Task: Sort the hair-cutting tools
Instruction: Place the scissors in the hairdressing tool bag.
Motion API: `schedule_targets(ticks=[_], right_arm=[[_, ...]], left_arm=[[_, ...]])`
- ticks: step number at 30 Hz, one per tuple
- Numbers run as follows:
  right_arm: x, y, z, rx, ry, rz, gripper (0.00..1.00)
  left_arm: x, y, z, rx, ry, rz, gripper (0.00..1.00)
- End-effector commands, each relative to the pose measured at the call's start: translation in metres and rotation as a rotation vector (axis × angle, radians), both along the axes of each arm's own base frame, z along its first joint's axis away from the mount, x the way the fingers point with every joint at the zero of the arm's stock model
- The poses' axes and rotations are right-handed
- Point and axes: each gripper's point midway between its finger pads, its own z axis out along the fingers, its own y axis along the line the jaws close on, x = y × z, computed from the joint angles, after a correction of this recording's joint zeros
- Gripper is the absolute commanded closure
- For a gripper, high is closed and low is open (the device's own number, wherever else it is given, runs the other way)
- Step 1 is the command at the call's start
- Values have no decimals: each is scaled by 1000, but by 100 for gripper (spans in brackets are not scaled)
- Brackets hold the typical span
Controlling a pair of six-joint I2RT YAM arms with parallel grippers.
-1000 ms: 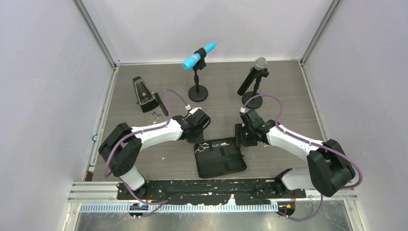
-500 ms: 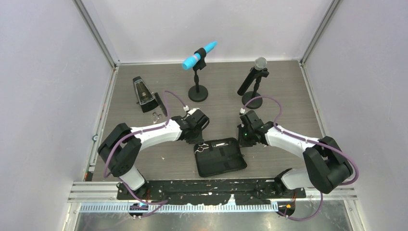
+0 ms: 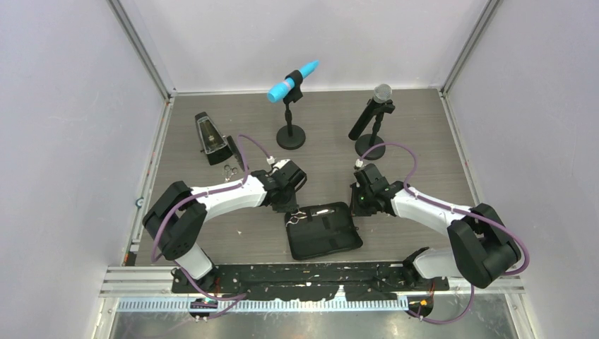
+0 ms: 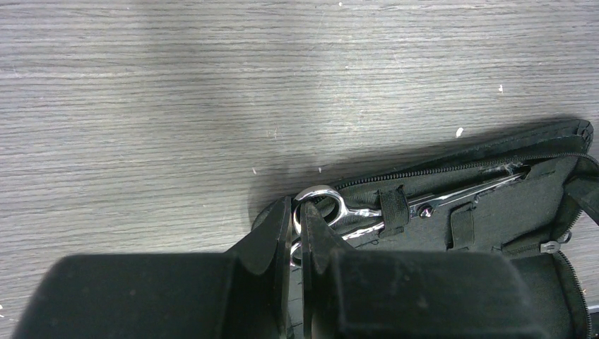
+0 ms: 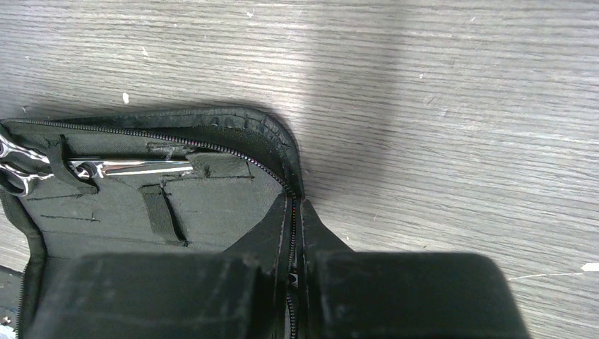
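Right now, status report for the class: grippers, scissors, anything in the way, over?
Left gripper shut on scissors, at ring handle. Right gripper shut on zip case rim. Scissors inside open case, under elastic strap; strap may snag.

— How are the two arms looking from above?
— The left arm (image 3: 226, 192) and the right arm (image 3: 424, 206) are both showing smooth white shells along their links, with bulky black housings bulging at the joints.
— Is any cabling showing?
— The left purple cable (image 3: 251, 141) is looping off one arm, and the right purple cable (image 3: 406, 152) is curving off the other. A small green light (image 3: 362, 198) is glowing near the right wrist.
— And up close?
— The left gripper (image 4: 297, 212) and the right gripper (image 5: 297, 208) are presenting blocky matte black bodies, with black fingers (image 4: 272, 236) tapering to thin wedge tips.
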Motion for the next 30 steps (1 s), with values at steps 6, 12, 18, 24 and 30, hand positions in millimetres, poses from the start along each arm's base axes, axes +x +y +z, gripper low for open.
schedule_targets(ticks=[6, 12, 18, 24, 30], right_arm=[[-1, 2, -1, 21, -2, -27, 95], [-1, 8, 1, 46, -3, -22, 95], [-2, 13, 1, 67, 3, -24, 95], [-1, 17, 1, 88, 1, -32, 95], [2, 22, 1, 106, -4, -35, 95]], left_arm=[[4, -22, 21, -61, -26, -3, 100], [3, -33, 22, -85, -22, -10, 100], [5, -50, 25, -161, -22, -13, 100], [1, -62, 25, -200, -15, -34, 98], [1, -72, 29, -254, -29, -53, 87]])
